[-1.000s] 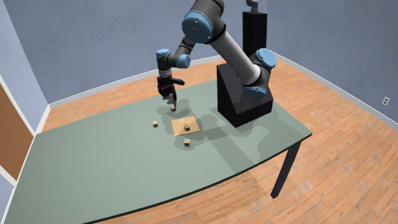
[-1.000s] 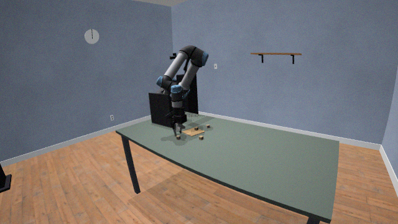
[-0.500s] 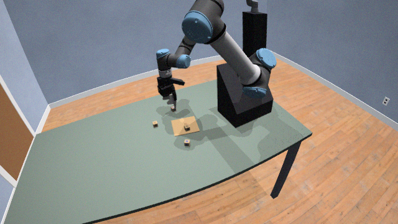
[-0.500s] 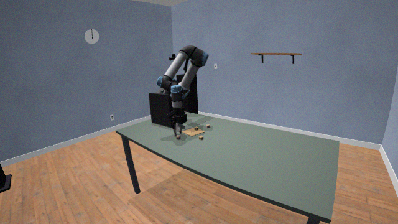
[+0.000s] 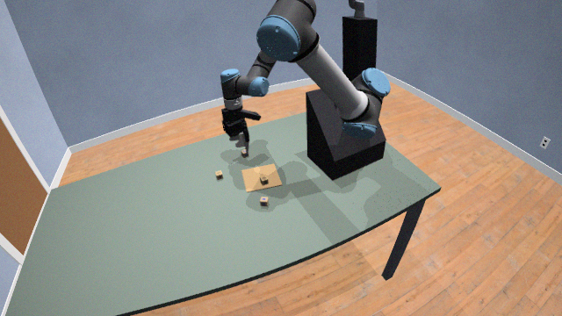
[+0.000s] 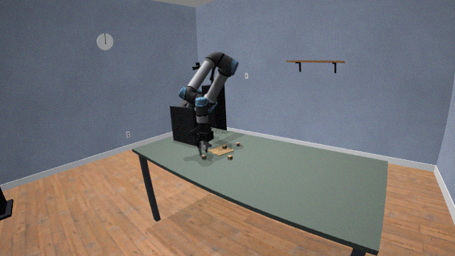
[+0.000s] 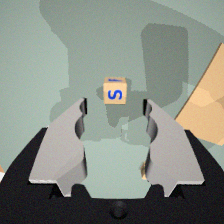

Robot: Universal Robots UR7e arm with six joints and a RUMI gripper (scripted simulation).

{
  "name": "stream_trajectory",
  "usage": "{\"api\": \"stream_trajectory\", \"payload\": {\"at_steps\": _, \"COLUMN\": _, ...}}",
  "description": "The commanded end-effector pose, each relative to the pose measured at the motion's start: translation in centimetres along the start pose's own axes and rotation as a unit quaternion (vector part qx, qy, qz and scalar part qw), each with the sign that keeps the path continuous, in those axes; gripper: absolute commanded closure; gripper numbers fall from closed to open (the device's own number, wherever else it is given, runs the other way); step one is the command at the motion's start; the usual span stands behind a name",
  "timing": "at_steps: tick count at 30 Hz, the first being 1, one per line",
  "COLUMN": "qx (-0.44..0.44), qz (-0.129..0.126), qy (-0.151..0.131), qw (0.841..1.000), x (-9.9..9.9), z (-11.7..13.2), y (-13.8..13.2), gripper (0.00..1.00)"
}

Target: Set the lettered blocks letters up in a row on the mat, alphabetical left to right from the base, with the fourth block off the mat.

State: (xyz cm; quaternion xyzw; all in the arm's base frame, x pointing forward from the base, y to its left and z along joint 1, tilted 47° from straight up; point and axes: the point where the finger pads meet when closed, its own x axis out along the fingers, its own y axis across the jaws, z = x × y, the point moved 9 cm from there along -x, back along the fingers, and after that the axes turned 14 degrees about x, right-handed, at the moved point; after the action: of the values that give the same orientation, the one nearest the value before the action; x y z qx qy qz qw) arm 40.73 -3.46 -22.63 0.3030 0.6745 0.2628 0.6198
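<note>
1. Your surface carries everything.
2. Your hand stands empty, moderately wide, probably to straddle the S block.
3. Your mat bears one block.
4. Your S block lies off it.

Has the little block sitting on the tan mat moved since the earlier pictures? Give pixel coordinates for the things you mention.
No. The block (image 5: pixel 263 179) (image 6: pixel 224 146) sits in the same spot, judged against the edges of the mat (image 5: pixel 250 184) (image 6: pixel 217 153).
</note>
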Motion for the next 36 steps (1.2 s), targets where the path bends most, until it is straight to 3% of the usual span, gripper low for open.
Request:
{"api": "stream_trajectory", "payload": {"at_steps": 1, "qx": 0.0, "qz": 0.0, "qy": -0.001, "qw": 1.0, "x": -0.1, "z": 0.0, "y": 0.0, "gripper": 0.63}}
{"api": "stream_trajectory", "payload": {"at_steps": 10, "qx": 0.0, "qz": 0.0, "qy": -0.001, "qw": 1.0, "x": 0.1, "z": 0.0, "y": 0.0, "gripper": 0.63}}
{"api": "stream_trajectory", "payload": {"at_steps": 36, "qx": 0.0, "qz": 0.0, "qy": -0.001, "qw": 1.0, "x": 3.1, "z": 0.0, "y": 0.0, "gripper": 0.63}}
